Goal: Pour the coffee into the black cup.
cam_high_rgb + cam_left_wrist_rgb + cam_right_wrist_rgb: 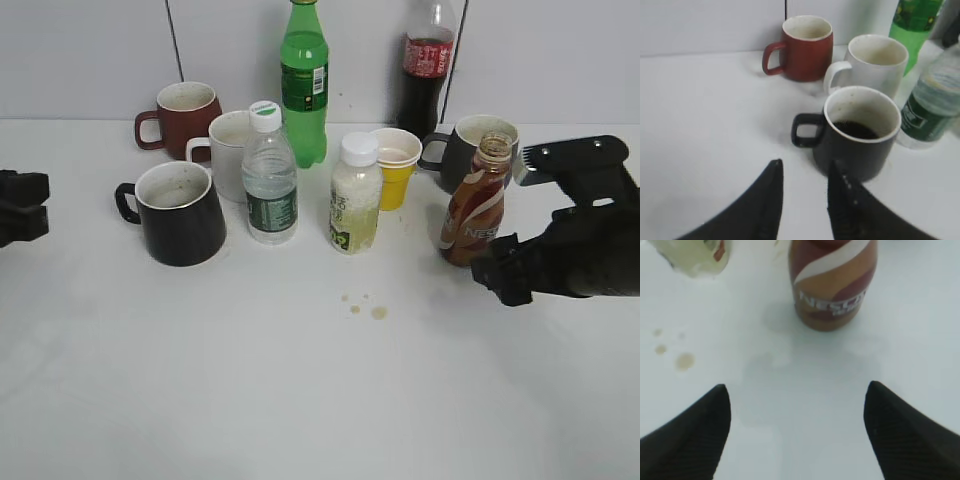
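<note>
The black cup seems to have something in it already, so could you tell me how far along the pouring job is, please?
Looks done: the black cup holds dark liquid, and the coffee bottle stands upright, uncapped, on the table. In hand: nothing; the right gripper is open with the bottle just ahead, and the left gripper is open and empty. Left: seemingly nothing more to pour.

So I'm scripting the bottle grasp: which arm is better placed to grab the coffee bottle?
Right. The right gripper is open and empty, facing the upright, uncapped coffee bottle. The left gripper sits across the table by the black cup.
</note>
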You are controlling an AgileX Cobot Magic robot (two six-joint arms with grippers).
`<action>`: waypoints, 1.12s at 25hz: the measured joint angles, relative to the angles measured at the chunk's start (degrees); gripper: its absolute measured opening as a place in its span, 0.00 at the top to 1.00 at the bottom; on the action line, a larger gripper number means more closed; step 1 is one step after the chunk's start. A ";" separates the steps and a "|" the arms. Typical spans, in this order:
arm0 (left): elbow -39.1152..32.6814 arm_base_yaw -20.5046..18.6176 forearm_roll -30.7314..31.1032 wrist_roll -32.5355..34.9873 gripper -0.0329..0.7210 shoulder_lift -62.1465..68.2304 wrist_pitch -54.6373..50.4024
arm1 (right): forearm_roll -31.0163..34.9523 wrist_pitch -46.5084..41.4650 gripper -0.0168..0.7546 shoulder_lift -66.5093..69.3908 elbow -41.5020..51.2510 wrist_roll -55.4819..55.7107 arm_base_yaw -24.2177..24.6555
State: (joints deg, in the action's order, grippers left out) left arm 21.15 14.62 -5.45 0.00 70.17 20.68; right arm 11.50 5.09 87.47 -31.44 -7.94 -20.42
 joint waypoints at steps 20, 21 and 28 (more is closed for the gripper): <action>11.98 0.07 -0.06 0.00 0.64 -57.90 -73.51 | -5.64 -57.86 0.21 -59.61 0.04 -0.04 -0.02; 12.65 0.07 -0.06 0.00 0.64 -59.01 -75.18 | -6.47 -60.69 0.21 -62.61 0.04 0.04 -0.02; 11.25 0.07 1.85 0.00 0.64 -60.44 -83.95 | -7.49 -68.19 0.21 -77.37 0.38 -0.02 -0.02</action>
State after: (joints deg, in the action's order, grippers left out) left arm 32.40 14.69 -3.59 0.00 9.74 -63.27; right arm 4.01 -63.10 10.11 -31.06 -7.96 -20.44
